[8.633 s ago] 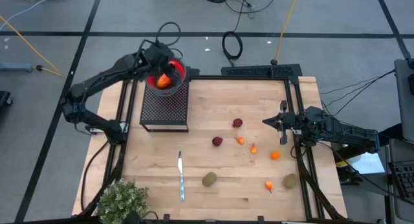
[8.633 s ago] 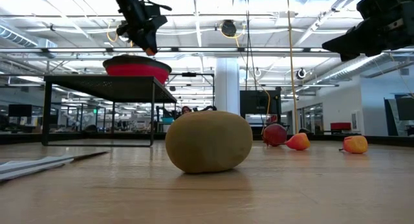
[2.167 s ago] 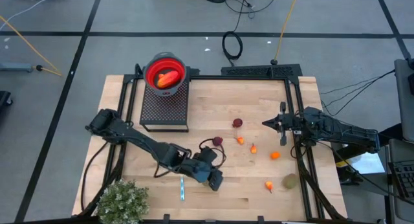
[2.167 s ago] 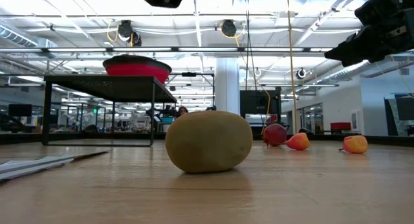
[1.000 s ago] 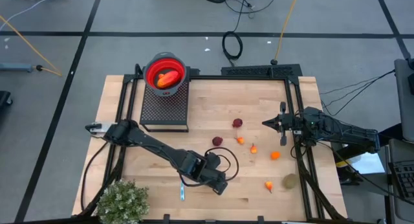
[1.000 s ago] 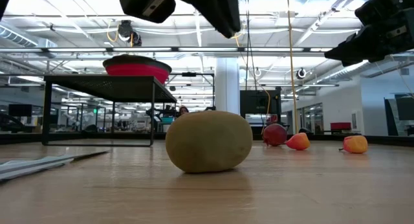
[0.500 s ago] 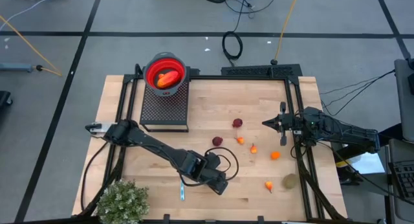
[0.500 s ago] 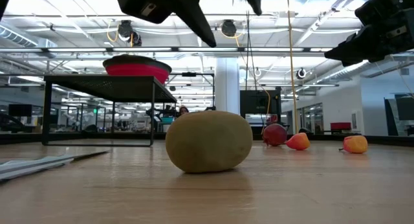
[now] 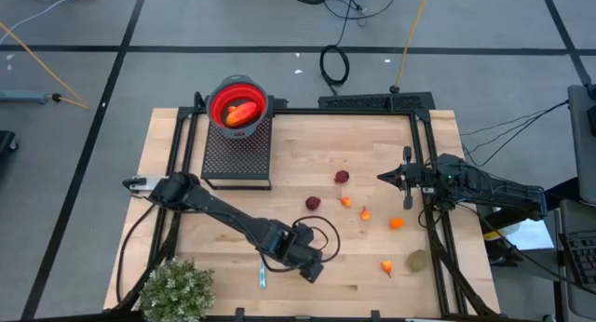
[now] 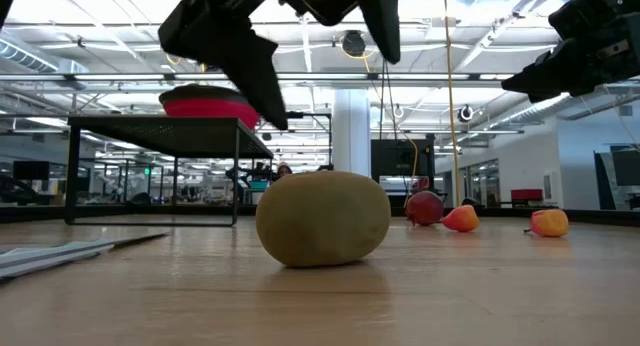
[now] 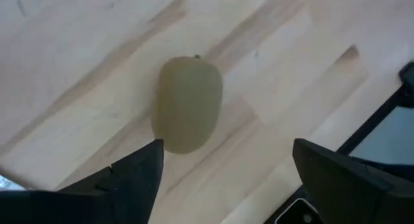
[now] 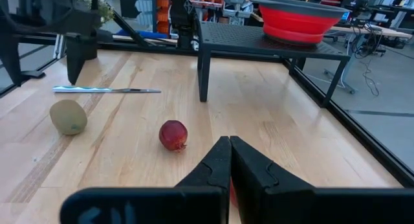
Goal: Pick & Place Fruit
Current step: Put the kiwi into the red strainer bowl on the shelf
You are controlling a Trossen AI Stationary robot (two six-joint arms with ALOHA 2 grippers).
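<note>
One brown-green kiwi [image 10: 322,218] lies on the wooden table near its front edge. My left gripper [image 10: 330,91] is open just above it, one finger on either side, touching nothing; the left wrist view shows the kiwi [image 11: 187,104] ahead of the spread fingers. In the high view my left gripper [image 9: 307,264] hides this kiwi. A second kiwi [image 9: 417,261], two dark red balls [image 9: 342,177] [image 9: 313,203] and several orange bits [image 9: 396,222] lie on the table's right half. The elongated red-orange fruit [image 9: 240,113] lies in a red bowl [image 9: 223,97]. My right gripper [image 9: 384,176] is shut and empty at the right edge.
The red bowl stands on a black mesh stand [image 9: 237,154] at the far left. A silver-and-teal knife [image 9: 262,274] lies beside my left gripper. A bushy green plant [image 9: 175,289] stands at the near left corner. Black frame rails [image 9: 430,220] run along the table's sides.
My left gripper has come down toward the kiwi, its two spread fingers dropping lower in the low view and turning somewhat. The kiwi has stayed where it was. My right arm has kept still.
</note>
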